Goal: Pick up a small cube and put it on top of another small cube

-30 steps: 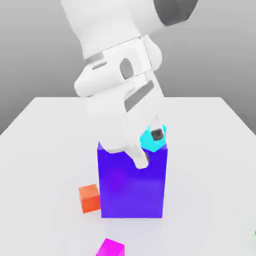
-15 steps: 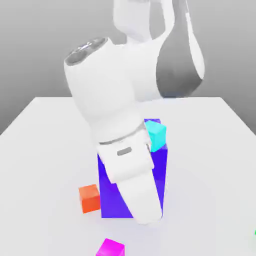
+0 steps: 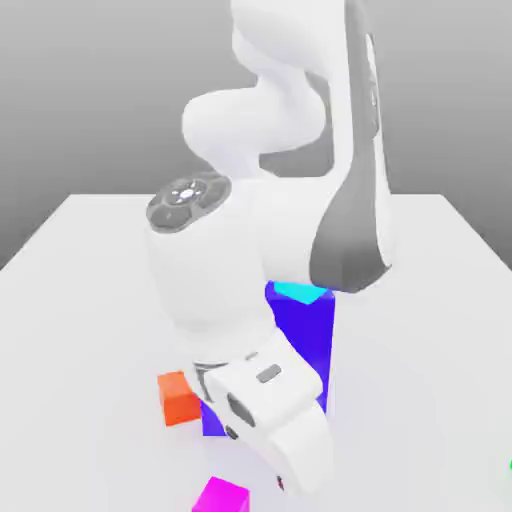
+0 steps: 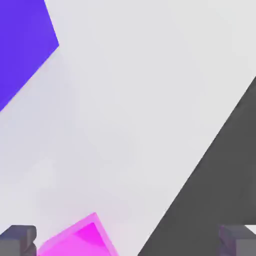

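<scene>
Nearest the exterior camera, the small bright magenta cube (image 3: 220, 496) sits on the white table (image 3: 80, 300), free of any grip. In the hand view, the gripper (image 4: 127, 240) hangs over it with fingers (image 4: 19, 239) spread wide. The white arm (image 3: 240, 300) folds steeply down, wrist low. Behind stand a small orange-red cube (image 3: 178, 397), a tall blue-violet block (image 3: 305, 340) and a cyan cube (image 3: 298, 291).
</scene>
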Motion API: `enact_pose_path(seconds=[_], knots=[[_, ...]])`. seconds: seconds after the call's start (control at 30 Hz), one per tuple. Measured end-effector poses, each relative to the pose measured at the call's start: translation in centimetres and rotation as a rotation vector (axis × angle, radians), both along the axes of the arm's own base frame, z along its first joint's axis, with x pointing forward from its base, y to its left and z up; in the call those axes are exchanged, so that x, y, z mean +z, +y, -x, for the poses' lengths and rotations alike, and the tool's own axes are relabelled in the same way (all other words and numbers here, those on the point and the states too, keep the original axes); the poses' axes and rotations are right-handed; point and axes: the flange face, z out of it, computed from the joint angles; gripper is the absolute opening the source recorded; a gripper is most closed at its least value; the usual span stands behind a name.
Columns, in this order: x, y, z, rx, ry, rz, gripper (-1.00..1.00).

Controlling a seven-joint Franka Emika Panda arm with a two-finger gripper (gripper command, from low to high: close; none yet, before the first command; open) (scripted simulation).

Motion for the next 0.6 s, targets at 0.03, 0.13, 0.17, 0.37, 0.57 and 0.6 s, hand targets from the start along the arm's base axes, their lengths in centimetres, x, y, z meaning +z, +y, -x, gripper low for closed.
enact_pose_path(seconds=[0.03, 0.13, 0.17, 0.37, 0.57, 0.6], knots=[[-0.3, -0.2, 0.0, 0.035, -0.005, 0.012, 0.00], [-0.9, -0.6, 0.2, 0.140, -0.022, 0.049, 0.00], [-1.0, -0.8, 0.2, 0.176, -0.027, 0.062, 0.00], [-1.9, -1.6, 0.1, 0.384, -0.058, 0.142, 0.00], [-7.5, -1.7, 0.1, 0.410, -0.058, 0.150, -1.00], [-7.5, -1.7, 0.1, 0.410, -0.058, 0.150, -1.00]])
